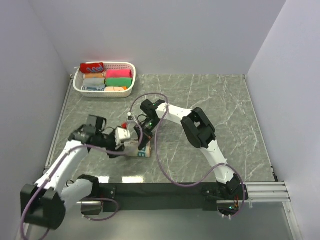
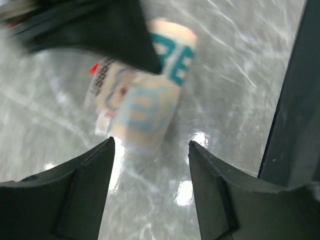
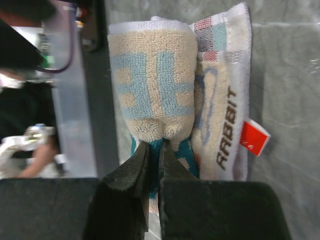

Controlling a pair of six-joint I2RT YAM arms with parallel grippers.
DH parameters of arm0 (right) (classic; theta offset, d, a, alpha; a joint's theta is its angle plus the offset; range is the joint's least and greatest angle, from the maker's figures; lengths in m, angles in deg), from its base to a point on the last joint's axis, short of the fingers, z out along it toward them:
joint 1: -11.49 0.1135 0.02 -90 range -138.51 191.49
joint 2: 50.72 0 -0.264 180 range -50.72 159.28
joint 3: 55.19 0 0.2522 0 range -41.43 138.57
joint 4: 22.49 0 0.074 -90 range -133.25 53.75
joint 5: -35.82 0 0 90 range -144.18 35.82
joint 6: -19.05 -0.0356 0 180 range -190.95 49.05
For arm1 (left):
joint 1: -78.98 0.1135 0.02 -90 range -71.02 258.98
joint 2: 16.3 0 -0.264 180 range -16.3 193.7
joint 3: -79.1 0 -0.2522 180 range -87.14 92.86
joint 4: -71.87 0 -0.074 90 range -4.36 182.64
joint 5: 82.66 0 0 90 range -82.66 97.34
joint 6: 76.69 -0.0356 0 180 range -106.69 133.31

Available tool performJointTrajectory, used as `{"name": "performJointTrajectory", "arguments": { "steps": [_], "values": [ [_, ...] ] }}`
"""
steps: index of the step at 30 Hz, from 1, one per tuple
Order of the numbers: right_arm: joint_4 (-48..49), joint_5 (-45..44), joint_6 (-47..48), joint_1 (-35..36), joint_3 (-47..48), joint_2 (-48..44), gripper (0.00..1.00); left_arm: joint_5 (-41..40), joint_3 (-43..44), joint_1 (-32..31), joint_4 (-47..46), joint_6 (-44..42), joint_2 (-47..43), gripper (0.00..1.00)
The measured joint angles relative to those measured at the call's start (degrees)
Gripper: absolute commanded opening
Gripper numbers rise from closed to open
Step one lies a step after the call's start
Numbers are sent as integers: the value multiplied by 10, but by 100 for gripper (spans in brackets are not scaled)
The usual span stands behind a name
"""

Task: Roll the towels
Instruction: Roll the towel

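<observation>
The cream towel (image 1: pixel 138 150) sits on the grey marbled counter (image 1: pixel 210 100), toward the near left, right where the two arms meet. It is mostly rolled. The right wrist view shows a fat cream roll (image 3: pixel 152 90) with pale blue block letters, and beside it a flat strip that has not been rolled in. That strip carries the word RABBIT and a small red tag (image 3: pixel 254 140) sticking out at its edge. A bit of teal cloth shows under the near end of the roll.

The right tool (image 1: pixel 141 140) comes down on the towel from the far side. In its own camera its fingers (image 3: pixel 154 150) are pressed together, tips against the rounded end of the roll and the teal cloth below it. I cannot tell whether any cloth is caught between them.

The left tool (image 1: pixel 124 144) reaches in from the left, low over the counter. In its own view its two dark fingers (image 2: pixel 150 160) stand spread apart with nothing between them. The roll (image 2: pixel 150 107) lies just beyond the tips, blurred, and the dark shape of the right tool crosses above it.

At the far left corner of the counter stands a white basket (image 1: pixel 120 64), well apart from the arms. It holds rolled towels (image 1: pixel 118 77) in orange, pink and green packed side by side, and the red towel (image 1: pixel 92 67) lies rolled at its far left end.
</observation>
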Motion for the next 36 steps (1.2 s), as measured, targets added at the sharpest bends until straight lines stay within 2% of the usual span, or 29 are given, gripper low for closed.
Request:
{"name": "performJointTrajectory", "arguments": {
  "steps": [2, 6, 13, 15, 17, 18, 20, 24, 25, 27, 28, 32, 36],
  "values": [
    [-22, 22, -1, -2, 15, 19, 0, -38, -45, -69, -40, 1, -41, 67],
    [-55, 55, -2, -3, 23, 40, 0, -99, -92, -164, -109, 2, -52, 66],
    [-71, 64, -2, -4, 22, 45, 0, -155, -102, -239, -178, -14, 1, 63],
    [-71, 64, -2, -5, 22, 46, 0, -166, -103, -257, -189, -25, 19, 56],
    [-73, 63, -2, -5, 22, 46, 0, -179, -104, -270, -196, -35, 36, 50],
    [-75, 62, -3, -7, 22, 46, 0, -186, -103, -275, -200, -40, 46, 39],
    [-75, 57, -8, -9, 22, 46, 3, -194, -98, -279, -201, -43, 65, 25],
    [-61, 49, -36, -16, 6, 36, 24, -197, -66, -281, -178, -42, 100, 10],
    [-49, 44, -45, -18, -9, 26, 30, -196, -59, -282, -174, -42, 108, 8],
    [-31, 23, -59, -26, -35, 1, 35, -190, -43, -282, -168, -39, 127, 3],
    [-23, 6, -63, -32, -46, -14, 41, -187, -35, -282, -166, -35, 137, 2],
    [-9, -88, -60, -81, -66, -83, 42, -166, 0, -268, -136, -10, 178, 1],
    [18, -161, -48, -181, -106, -193, 42, -131, 55, -237, -89, 13, 236, 1]
  ]
}}
